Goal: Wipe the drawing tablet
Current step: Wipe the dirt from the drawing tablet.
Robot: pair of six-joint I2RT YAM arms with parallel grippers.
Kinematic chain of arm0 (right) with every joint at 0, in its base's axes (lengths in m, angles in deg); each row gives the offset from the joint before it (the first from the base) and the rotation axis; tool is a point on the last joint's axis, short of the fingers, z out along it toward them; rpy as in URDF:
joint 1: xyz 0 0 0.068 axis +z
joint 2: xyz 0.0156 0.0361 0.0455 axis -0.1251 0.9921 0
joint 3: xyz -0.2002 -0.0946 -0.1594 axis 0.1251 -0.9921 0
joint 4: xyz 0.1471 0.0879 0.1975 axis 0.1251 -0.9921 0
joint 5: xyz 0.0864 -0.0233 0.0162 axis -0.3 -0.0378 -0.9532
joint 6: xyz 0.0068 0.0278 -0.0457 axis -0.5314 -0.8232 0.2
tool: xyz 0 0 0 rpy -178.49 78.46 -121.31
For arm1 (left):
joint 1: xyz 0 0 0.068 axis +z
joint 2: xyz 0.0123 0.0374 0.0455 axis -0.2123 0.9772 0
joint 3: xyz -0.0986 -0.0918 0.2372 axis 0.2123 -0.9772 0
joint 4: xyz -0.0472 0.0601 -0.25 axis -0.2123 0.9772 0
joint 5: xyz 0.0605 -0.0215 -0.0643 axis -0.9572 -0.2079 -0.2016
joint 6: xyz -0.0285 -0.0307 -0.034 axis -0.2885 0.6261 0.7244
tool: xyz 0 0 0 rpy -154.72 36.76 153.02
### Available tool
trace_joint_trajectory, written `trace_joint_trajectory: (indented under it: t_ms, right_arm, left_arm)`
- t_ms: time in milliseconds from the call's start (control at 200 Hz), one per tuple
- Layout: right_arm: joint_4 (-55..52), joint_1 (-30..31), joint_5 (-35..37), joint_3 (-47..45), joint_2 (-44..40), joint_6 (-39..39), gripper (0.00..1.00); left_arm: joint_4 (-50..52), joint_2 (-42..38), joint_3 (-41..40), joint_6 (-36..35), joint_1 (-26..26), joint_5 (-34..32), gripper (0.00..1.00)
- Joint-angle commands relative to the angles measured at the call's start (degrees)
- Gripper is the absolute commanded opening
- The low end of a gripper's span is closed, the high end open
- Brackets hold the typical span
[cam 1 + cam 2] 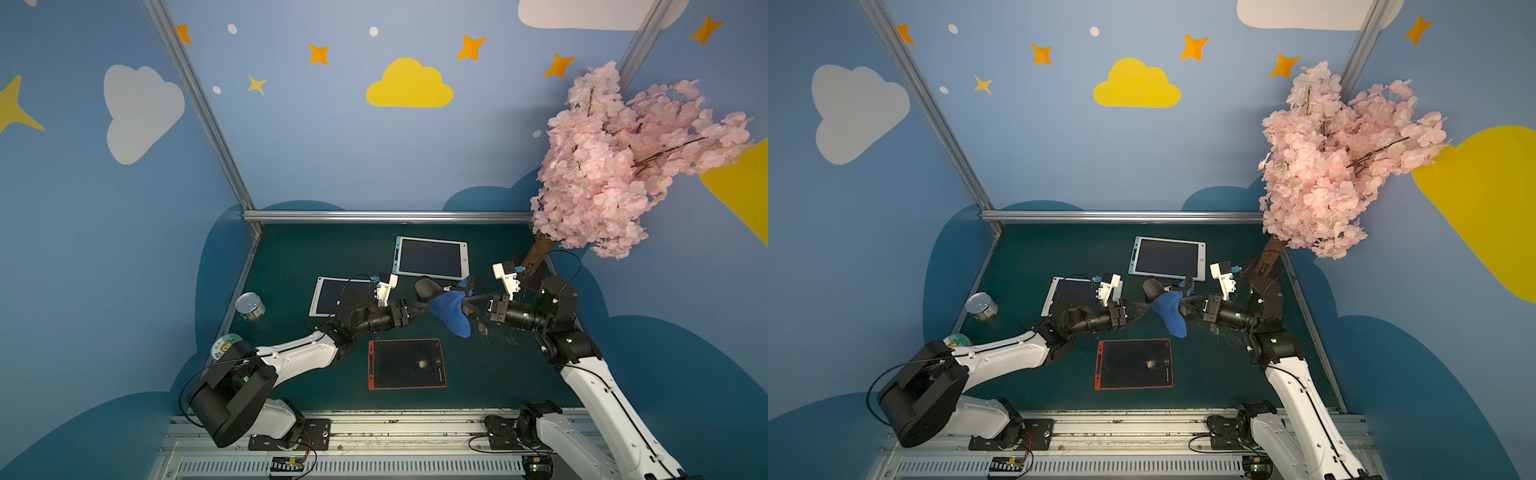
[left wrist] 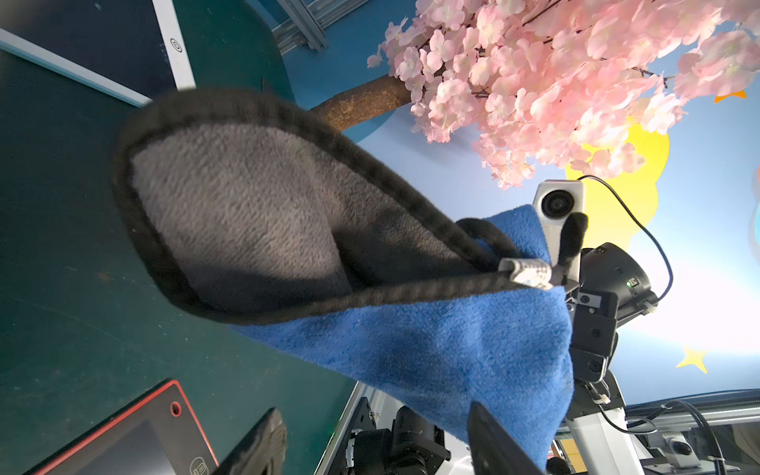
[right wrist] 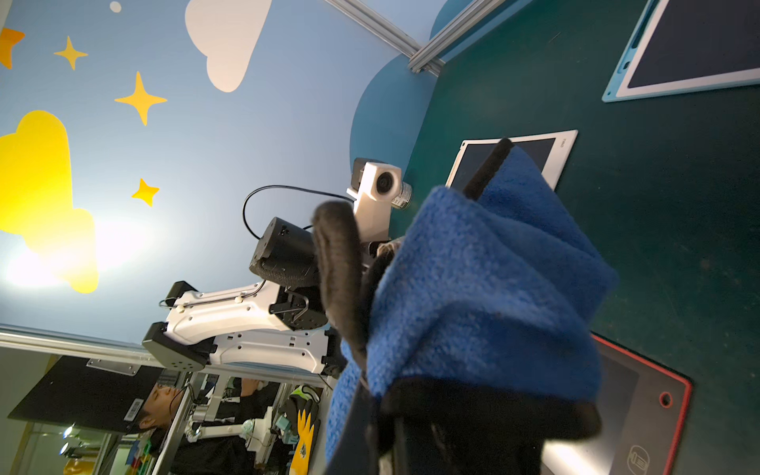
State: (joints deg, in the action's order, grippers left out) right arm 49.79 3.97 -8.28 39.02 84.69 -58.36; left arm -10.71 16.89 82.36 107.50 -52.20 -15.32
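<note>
**While the cloth hangs mid-air, red tablet lies flat on the mat**

As both top views show, a tin can (image 1: 250, 306) stands at the left edge of the green table (image 1: 291, 257), with a white tablet (image 1: 328, 297) to its right. Left gripper (image 1: 419, 309): jaws spread, one tip before the cloth's blue part, the other over the table; contact unclear. Red drawing tablet (image 1: 407, 365) lies near centre, a pale speck (image 1: 422, 363) on its screen. Blue-framed tablet (image 1: 432, 257) lies farther back. Cloth (image 1: 451, 309), blue and grey, hangs above the table. Right gripper (image 1: 467, 300) is clamped on its blue fold. Blossom tree (image 1: 615, 166) stands far right.

Top views dim, edges bowed; wrist views brighter, glare on wall (image 3: 33, 271), close cloth (image 2: 411, 349) soft-focus.
</note>
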Motion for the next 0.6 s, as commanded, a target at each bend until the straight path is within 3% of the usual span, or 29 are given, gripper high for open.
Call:
trace_joint_trajectory:
  t_ms: [0, 170, 350, 596]
  right_arm:
    - [0.57, 0.61, -4.73, -0.9, -1.89, -1.38, 0.0]
    - [4.7, 1.65, -6.39, -6.0, -3.37, -5.38, 0.0]
    - [21.22, 3.16, -9.57, -10.98, -0.59, -16.7, 0.0]
    - [17.78, 5.72, -8.54, -9.17, -1.71, -15.35, 0.0]
  left_arm:
    - [-4.11, 0.84, 0.65, 1.42, -0.4, -0.26, 0.7]
    - [-10.13, 4.26, 1.34, 4.65, -0.74, 0.53, 0.7]
    - [-18.24, 8.66, 1.25, 9.16, -0.84, 0.18, 0.7]
    - [-18.56, 9.91, 4.61, 9.49, -3.4, 1.9, 0.71]
